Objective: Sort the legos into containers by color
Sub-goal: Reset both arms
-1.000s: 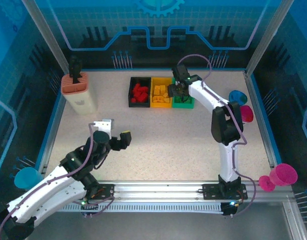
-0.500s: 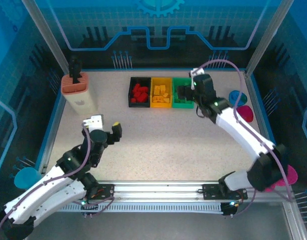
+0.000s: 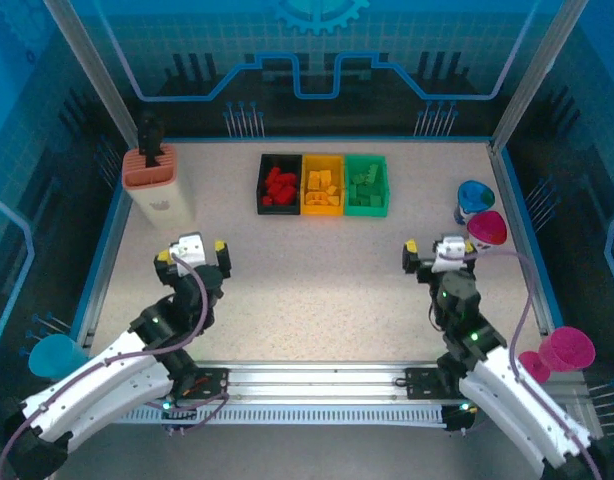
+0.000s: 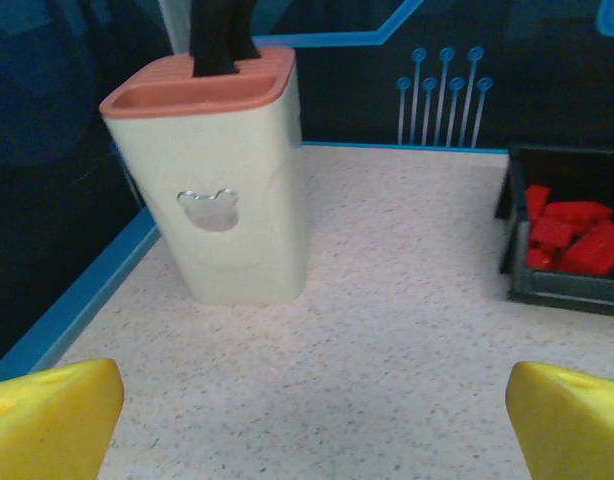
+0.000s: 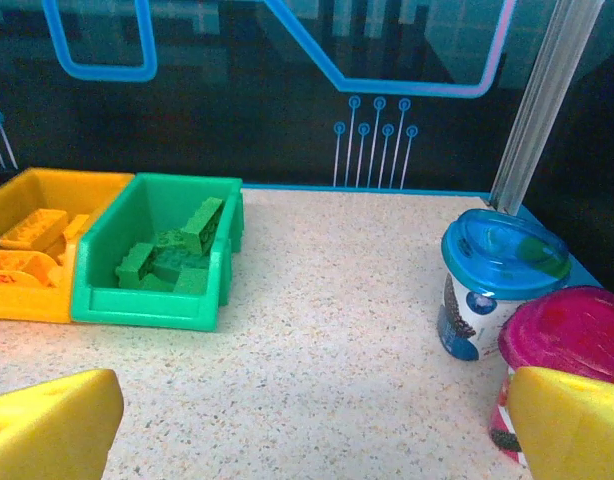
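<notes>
legos (image 3: 280, 185): all seen sit in bins (image 3: 366, 211) by color, upper mid of frame | L tool (image 3: 192, 253), R tool (image 3: 439, 250): wide, empty | task: looks done

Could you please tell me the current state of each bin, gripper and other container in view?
black bin: upright, holds red legos.
yellow bin: upright, holds yellow-orange legos.
green bin: upright, holds green legos.
left gripper: open, empty.
right gripper: open, empty.
holder: upright, black handle in it.
blue-lidded cup: upright, closed.
magenta cup: upright.
</notes>
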